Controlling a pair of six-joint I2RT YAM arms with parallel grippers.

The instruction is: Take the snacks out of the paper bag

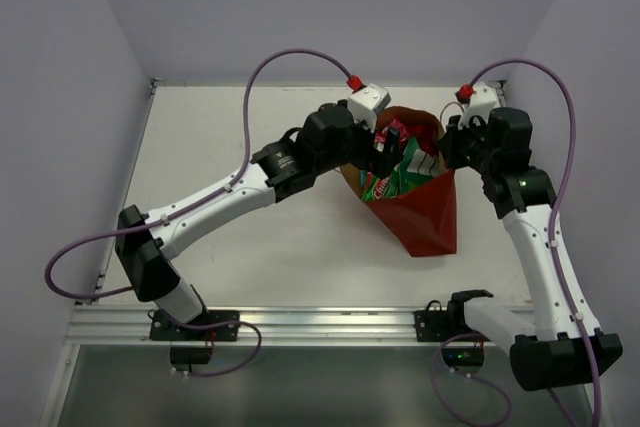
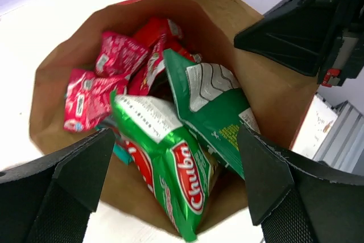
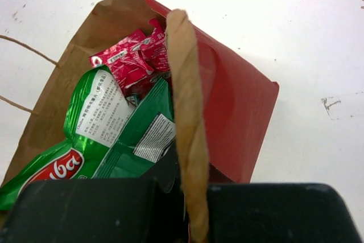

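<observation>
Tall red paper bag (image 1: 425, 217): crinkly green chip packet (image 2: 170, 157), likely light, slippery, pinch corner; left gripper (image 2: 173, 169) released, right gripper (image 3: 170, 203) clenching bag's rim

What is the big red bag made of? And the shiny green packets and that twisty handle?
The paper bag looks like stiff paper: matte brown inside, red outside, with sharp creases. The green packets seem to be thin plastic or foil film, glossy and crinkled, catching the light. The twisted handle looks like brown paper wound into a cord, its spiral turns showing.
</observation>
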